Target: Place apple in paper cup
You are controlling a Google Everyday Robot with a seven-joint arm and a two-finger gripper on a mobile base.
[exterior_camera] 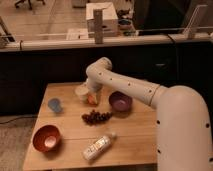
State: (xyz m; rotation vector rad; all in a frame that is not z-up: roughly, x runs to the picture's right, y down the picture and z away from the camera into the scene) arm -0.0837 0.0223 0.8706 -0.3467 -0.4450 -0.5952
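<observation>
Apple [91,100] shows only as a small orange patch right under the hand [93,96], just beside the paper cup [81,92], on the cup's side nearer the purple bowl [120,101]. Looks to be outside the cup, not in it, tho the hand covers most of it, so I can't say whether it's resting on the table [135,135] or lifted a bit. Can't tell either whether the hand is spread or clamped on the apple; the wrist hides that part.

Paper cup stands upright, approx. mid-table toward the back edge. The white arm [130,87] comes in from the right of the view, bends at an elbow above the cup and drops straight down to the apple.

Purple bowl sits near the hand on the right, not touching. Dark red grapes [96,117] lie just in front of the apple, nearer the front edge. Light blue cup [55,105] is off to the left, well apart from the paper cup. Orange-red bowl [46,138] is at the front left corner. White bottle [99,146] lies on its side near the front edge, set diagonally. Robot's bulky white body [182,130] stands at the table's right end.
</observation>
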